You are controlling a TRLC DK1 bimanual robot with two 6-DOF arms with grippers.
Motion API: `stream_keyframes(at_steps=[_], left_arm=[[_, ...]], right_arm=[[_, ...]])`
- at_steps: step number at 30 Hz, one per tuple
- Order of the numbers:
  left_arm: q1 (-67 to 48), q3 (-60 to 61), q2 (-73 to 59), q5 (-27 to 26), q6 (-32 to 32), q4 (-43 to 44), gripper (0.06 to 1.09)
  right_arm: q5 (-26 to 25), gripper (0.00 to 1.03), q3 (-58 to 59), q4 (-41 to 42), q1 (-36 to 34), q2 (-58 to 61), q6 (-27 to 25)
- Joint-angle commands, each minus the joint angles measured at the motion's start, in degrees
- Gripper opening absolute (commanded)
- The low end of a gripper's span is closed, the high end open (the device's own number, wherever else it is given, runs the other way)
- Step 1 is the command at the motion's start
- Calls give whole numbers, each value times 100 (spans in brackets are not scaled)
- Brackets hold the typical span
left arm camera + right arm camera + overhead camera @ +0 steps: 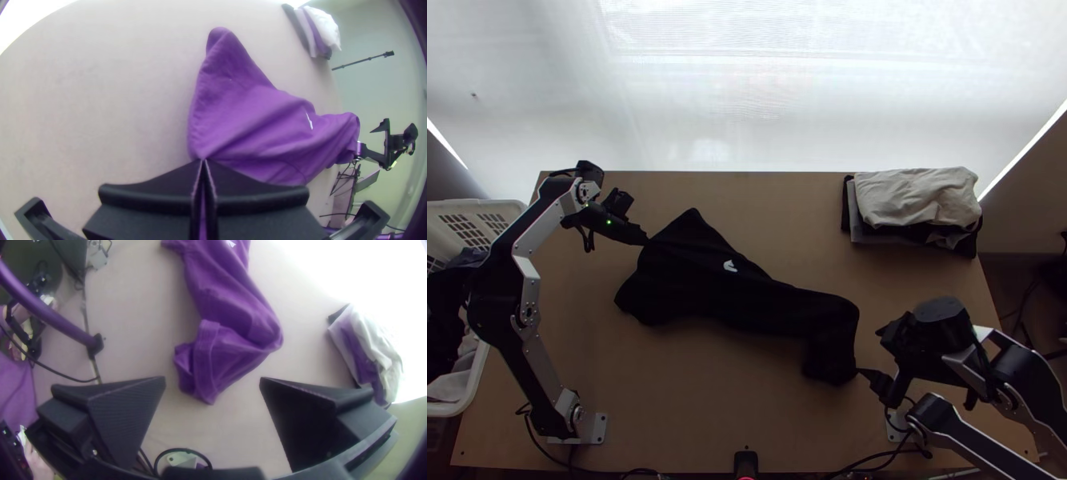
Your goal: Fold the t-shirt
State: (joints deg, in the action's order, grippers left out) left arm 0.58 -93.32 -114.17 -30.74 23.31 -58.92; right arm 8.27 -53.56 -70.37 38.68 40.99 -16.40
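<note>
Jaws of my left gripper (pixel 646 238) clamped on edge of t-shirt (pixel 707 296), my right gripper (pixel 869 350) open near its bunched end

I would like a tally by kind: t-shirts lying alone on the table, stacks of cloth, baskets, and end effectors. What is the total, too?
T-shirt: 1
Stack of cloth: 1
Basket: 1
End effectors: 2 (left end effector, right end effector)
Total: 5
</note>
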Motion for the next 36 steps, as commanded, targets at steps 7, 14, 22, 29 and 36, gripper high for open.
stream_keyframes(at_steps=[7, 14, 22, 29, 36], left_arm=[[-32, -231, 62, 227, -292, 64, 9], [-23, -415, 0, 288, -327, 64, 9], [48, -714, -167, 358, -354, 47, 9], [188, -1373, -290, 323, -679, 56, 9], [215, -1857, -492, 323, -1048, 214, 9]], right_arm=[[-485, 98, 258, 1535, 448, 594, -214], [-467, 98, 540, 2018, 791, 893, -126], [-467, 98, 540, 2176, 958, 1394, 366], [-467, 98, 610, 2256, 958, 1429, 375], [-467, 98, 742, 2352, 975, 1429, 392]])
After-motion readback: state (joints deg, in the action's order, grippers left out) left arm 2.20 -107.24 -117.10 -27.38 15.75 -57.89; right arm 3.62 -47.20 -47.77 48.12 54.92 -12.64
